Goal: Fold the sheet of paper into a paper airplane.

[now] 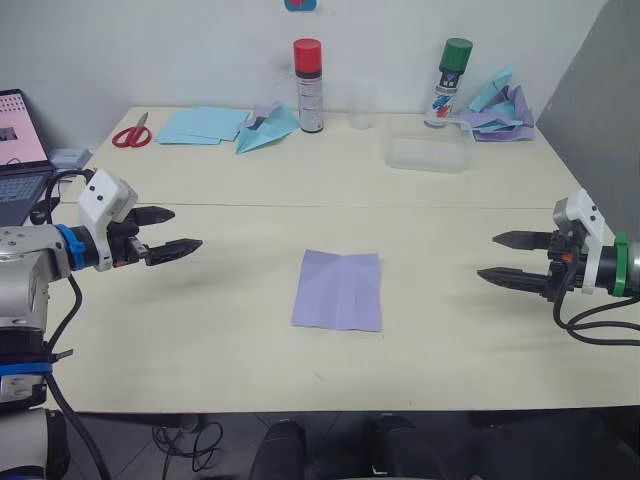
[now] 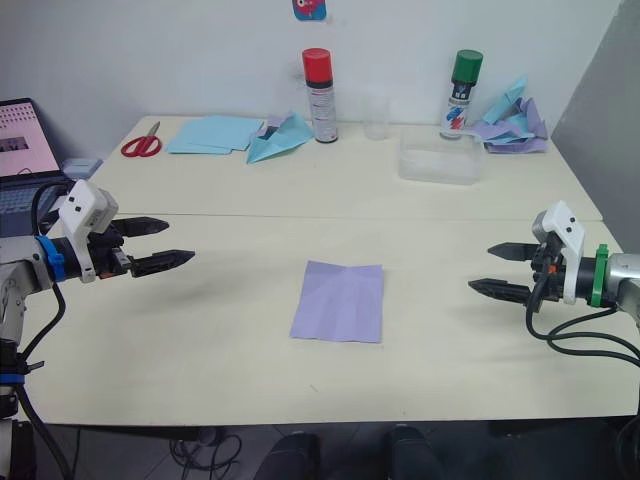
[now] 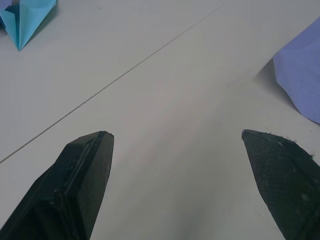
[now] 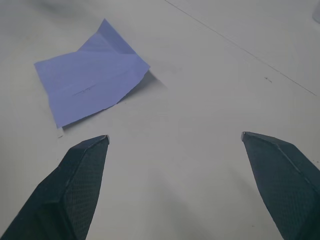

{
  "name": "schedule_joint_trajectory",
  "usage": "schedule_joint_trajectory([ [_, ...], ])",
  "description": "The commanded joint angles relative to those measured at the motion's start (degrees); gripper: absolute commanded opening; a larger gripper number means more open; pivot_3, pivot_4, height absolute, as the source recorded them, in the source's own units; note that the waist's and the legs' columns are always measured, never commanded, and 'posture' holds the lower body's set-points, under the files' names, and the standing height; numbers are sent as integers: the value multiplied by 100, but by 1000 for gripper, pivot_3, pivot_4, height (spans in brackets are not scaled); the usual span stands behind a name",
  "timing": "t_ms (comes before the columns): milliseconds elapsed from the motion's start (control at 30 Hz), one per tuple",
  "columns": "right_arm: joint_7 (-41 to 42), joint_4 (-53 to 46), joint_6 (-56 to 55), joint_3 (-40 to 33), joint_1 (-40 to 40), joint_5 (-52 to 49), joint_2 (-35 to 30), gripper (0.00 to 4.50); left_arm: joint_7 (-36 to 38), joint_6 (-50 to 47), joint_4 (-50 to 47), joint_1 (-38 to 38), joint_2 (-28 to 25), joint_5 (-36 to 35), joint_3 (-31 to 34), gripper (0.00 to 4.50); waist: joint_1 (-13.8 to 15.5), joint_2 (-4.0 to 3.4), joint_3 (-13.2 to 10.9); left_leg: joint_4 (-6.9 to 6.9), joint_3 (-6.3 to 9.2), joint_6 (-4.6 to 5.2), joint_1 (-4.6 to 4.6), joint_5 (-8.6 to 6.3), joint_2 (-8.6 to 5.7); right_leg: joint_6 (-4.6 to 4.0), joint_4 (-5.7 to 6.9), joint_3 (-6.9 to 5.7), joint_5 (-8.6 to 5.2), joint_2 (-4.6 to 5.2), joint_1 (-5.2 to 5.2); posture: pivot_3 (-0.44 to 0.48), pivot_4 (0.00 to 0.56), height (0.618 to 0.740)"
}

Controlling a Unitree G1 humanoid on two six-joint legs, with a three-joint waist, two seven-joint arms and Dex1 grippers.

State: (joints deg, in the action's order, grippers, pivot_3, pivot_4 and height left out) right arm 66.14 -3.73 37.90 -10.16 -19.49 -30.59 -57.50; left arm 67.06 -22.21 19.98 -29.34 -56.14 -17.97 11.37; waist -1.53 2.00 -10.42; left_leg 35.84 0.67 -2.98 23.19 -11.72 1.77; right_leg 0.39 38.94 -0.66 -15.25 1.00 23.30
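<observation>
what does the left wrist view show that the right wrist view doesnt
Left wrist view: a light blue paper plane far across the table, and an edge of the sheet of paper. Right wrist view: nearly the whole sheet, creased, one corner lifted. Both: a pair of open black fingers over the bare table, a seam line running across it, and the lavender sheet, which neither gripper touches.

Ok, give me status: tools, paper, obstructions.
Left tool open, empty, above the table left of the paper. Right tool open, empty, to its right. Paper flat, creased, unfolded, untouched. Nothing between tools and paper.
</observation>
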Motion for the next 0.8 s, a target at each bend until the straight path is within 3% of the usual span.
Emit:
schedule_joint_trajectory([
  [33,-31,-205,-15,-199,-37,-110,-27,4439,44,-77,-282,-49,-88,-153,125,4500,0,0,0,0,0,0,0,0,0,0,0,0,0,0,0,0,150,740],
  [267,-476,-431,23,-37,-134,-80,429,4439,-88,-502,-1175,133,276,-655,177,4500,-2,0,0,2,1,0,0,0,0,0,1,0,0,0,-1,0,150,740],
  [300,-655,-459,17,16,-207,-40,590,4478,-210,-511,-1367,175,427,-697,138,4313,-6,1,1,3,0,0,0,0,0,0,1,2,0,0,-2,0,150,740],
  [367,-951,-552,40,96,-297,10,876,4500,-465,-681,-1770,215,779,-860,70,3900,-2,1,1,7,0,0,-2,0,-1,3,4,4,2,0,-5,0,150,740],
  [533,-1329,-812,173,219,-274,-27,1268,4500,-1128,-875,-2391,314,1656,-915,-275,2348,6,1,1,13,4,0,2,0,-4,5,4,3,3,0,-6,0,150,740],
  [767,-1830,-1133,163,471,-189,106,1684,4500,-1756,-690,-2471,752,2589,-530,-995,43,-2,1,1,17,5,0,2,0,-4,11,4,7,8,-3,-8,0,150,740],
  [800,-1938,-1136,89,589,-163,236,1755,4500,-1818,-654,-2442,810,2671,-418,-1166,12,-1,1,1,16,6,0,1,0,-4,11,4,7,7,-4,-8,0,150,740],
])
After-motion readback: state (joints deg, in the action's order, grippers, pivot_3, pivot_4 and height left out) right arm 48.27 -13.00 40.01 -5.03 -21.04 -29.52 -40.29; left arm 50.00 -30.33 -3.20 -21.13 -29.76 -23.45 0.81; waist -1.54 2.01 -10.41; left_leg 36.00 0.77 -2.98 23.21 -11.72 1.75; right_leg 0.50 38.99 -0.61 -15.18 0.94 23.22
